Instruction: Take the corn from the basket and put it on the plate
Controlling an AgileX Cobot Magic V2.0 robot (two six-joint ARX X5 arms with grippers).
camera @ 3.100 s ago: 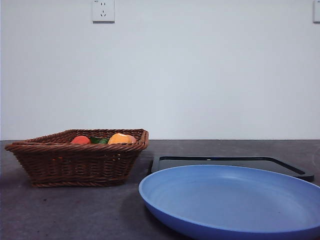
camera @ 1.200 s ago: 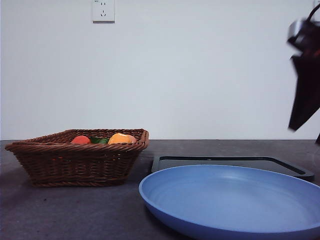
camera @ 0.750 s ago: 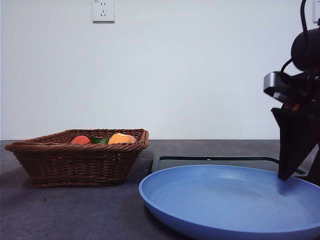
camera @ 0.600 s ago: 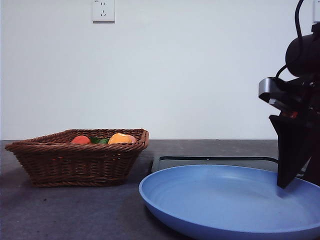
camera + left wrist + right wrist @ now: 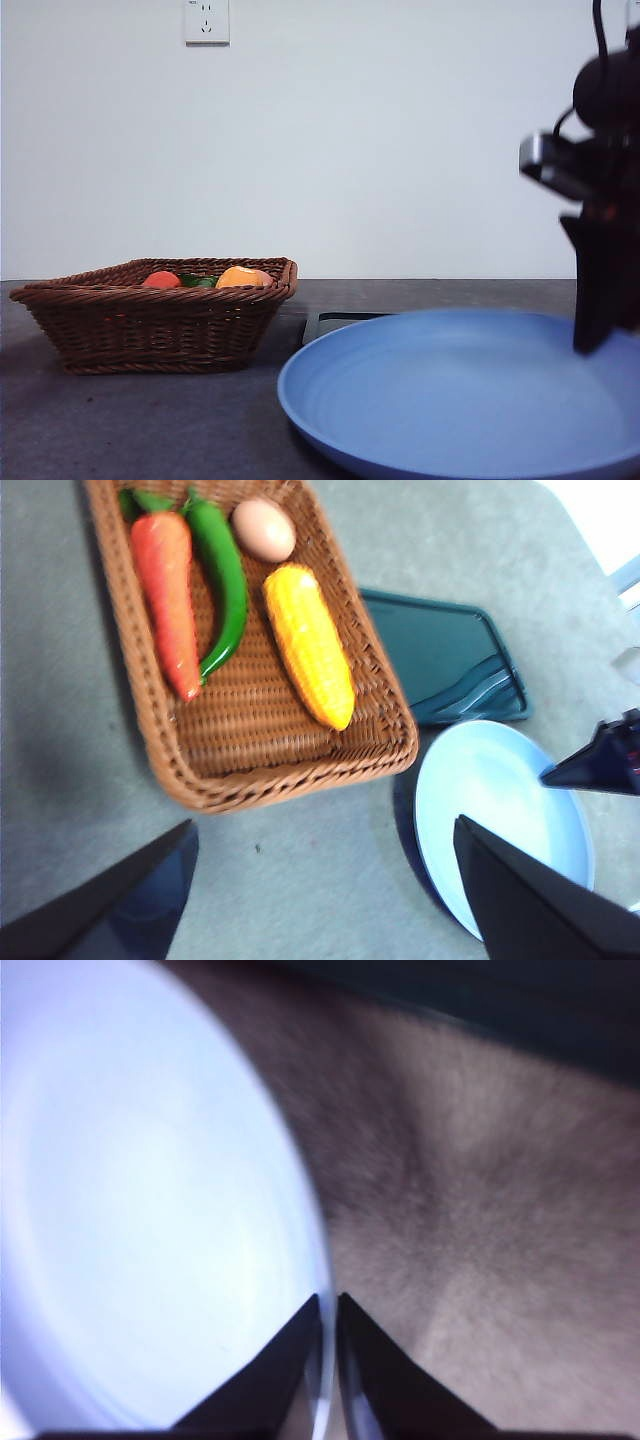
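A plain white wall with a socket (image 5: 207, 21) high up backs a dark grey table (image 5: 150, 425). On it stand the wicker basket (image 5: 150, 315), the blue plate (image 5: 440, 400) and, behind the plate, a black tray (image 5: 335, 322).

The change is on the plate's side. A couple of seconds ago no arm was in the front view; since then the right end effector (image 5: 328, 1305) has come in from the upper right, dropped to the plate's far rim, and closed on it. In the right wrist view its two jaws stand nearly together with the thin rim of the plate pinched between them. In the front view the plate now looks blurred and its far edge sits higher than half a second ago, hiding most of the tray, so it appears to be tipping or being dragged.

The left end effector (image 5: 320, 880) hangs above the table near the basket, jaws spread wide and empty. The corn (image 5: 308, 643) lies untouched in the basket beside a green pepper (image 5: 222, 575), a carrot (image 5: 167, 590) and an egg-like item (image 5: 264, 529).

For the task, this looks like preparation, probably repositioning the plate; the pick itself has not begun.

No brand, label or readable writing shows anywhere.
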